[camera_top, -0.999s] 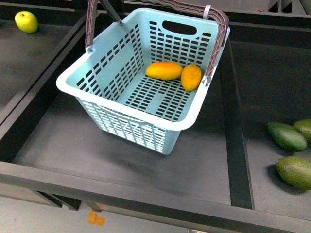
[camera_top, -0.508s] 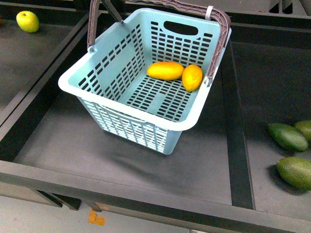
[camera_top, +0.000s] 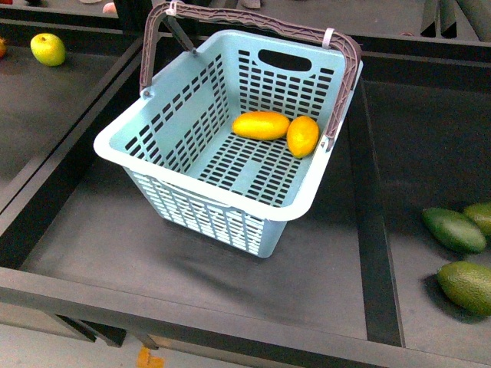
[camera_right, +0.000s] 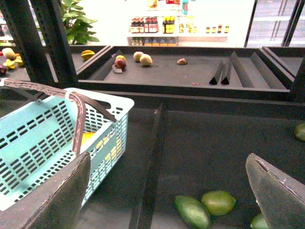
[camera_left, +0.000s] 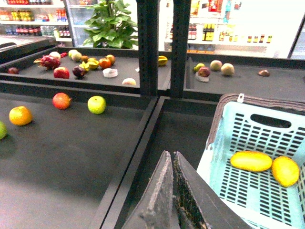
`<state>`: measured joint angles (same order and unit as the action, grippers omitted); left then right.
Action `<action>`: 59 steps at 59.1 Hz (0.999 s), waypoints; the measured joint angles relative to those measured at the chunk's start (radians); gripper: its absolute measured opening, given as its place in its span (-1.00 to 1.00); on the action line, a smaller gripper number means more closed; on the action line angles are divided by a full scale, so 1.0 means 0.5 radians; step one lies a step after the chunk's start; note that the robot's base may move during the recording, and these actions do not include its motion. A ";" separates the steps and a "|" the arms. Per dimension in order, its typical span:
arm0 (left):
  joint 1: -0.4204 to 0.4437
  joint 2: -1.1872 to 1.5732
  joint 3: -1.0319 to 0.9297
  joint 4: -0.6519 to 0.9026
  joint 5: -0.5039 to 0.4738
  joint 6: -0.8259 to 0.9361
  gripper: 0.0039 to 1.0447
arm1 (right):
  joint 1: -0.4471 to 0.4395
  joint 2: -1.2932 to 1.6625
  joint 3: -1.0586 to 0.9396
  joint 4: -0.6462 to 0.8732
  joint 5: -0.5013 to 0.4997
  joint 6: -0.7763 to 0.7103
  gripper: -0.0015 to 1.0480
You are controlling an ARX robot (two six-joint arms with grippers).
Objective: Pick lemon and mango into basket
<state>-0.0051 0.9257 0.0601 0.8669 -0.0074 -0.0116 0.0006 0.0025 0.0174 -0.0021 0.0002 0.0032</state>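
Observation:
The pale blue-green basket (camera_top: 115,146) stands tilted in the middle bin, its brown handles (camera_top: 343,73) raised. The mango (camera_top: 261,125) and the lemon (camera_top: 302,136) lie side by side, touching, on its slotted floor at the far right corner. Neither gripper shows in the front view. In the left wrist view my left gripper (camera_left: 170,155) is shut and empty, beside the basket (camera_left: 209,160), with the mango (camera_left: 251,161) and lemon (camera_left: 285,171) inside. In the right wrist view my right gripper (camera_right: 169,157) is open and empty, to the right of the basket (camera_right: 47,138).
A yellow-green apple (camera_top: 47,49) lies in the left bin. Dark green fruits (camera_top: 454,230) lie in the right bin, also seen under the right gripper (camera_right: 193,211). Raised black dividers (camera_top: 376,230) separate the bins. Several fruits (camera_left: 96,104) lie on the left shelf.
The whole front view has shifted slightly down in the picture. The mango and lemon stay together in the same corner of the basket.

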 joint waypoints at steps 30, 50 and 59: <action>0.004 -0.911 -0.090 -0.803 0.015 0.002 -0.94 | 0.001 0.001 0.000 0.000 0.000 0.000 0.83; 0.004 -1.269 -0.090 -1.150 0.014 0.002 -0.94 | 0.000 0.001 0.000 0.000 0.000 0.000 0.83; 0.004 -1.389 -0.090 -1.268 0.015 0.002 -0.94 | 0.000 0.001 0.000 0.000 0.000 0.000 0.83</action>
<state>-0.0032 0.2310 0.0151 0.2329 0.0002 -0.0109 0.0006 0.0029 0.0174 -0.0021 0.0002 0.0032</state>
